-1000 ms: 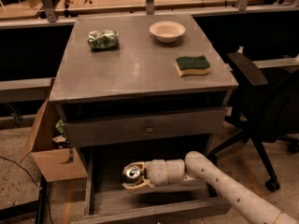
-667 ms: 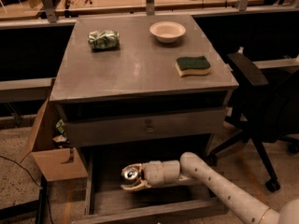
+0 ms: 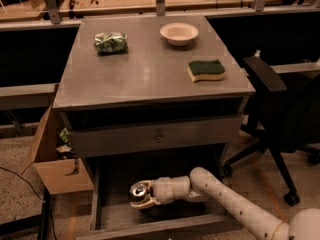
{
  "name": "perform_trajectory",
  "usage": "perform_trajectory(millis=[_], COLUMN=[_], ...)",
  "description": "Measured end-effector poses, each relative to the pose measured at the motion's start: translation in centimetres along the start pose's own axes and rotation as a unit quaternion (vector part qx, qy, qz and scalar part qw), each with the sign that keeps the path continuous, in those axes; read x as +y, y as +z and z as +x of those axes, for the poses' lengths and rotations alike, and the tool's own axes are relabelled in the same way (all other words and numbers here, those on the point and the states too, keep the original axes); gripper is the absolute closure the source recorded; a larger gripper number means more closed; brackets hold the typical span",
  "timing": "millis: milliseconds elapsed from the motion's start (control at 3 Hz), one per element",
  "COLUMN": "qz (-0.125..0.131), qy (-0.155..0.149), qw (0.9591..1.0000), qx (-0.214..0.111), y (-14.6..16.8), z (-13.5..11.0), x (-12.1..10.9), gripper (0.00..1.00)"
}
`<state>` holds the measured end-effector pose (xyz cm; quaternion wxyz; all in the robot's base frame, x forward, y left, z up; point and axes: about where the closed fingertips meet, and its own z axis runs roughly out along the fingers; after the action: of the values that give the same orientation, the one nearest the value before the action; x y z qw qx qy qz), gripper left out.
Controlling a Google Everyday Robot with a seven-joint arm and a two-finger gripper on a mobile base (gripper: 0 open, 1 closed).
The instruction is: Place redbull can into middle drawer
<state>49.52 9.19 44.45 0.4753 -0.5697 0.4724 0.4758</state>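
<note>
The middle drawer (image 3: 165, 225) is pulled out below the cabinet top, a wide shallow grey tray with a low front board. My white arm reaches in from the lower right. My gripper (image 3: 141, 196) is inside the drawer, left of its middle, opening around the redbull can (image 3: 138, 190). Only the can's silver top shows, tilted toward the camera. The can's body is hidden by the gripper. I cannot tell whether the can touches the drawer floor.
A grey drawer front with a small round knob (image 3: 158, 137) sits above the open drawer. On the cabinet top are a green snack bag (image 3: 110, 42), a white bowl (image 3: 179, 33) and a green-yellow sponge (image 3: 206, 70). A cardboard box (image 3: 52, 159) stands left, a black office chair (image 3: 287, 119) right.
My gripper with the can has shifted slightly to the left and lower inside the drawer. Nothing on the cabinet top has moved.
</note>
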Motion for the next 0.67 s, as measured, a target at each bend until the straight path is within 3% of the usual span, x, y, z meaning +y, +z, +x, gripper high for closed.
perform_trajectory(millis=[667], qz=[0.01], qy=[0.026], qw=[0.9989], qx=[0.038], y=[0.1], z=[2.22], x=[0.17], gripper=[0.27])
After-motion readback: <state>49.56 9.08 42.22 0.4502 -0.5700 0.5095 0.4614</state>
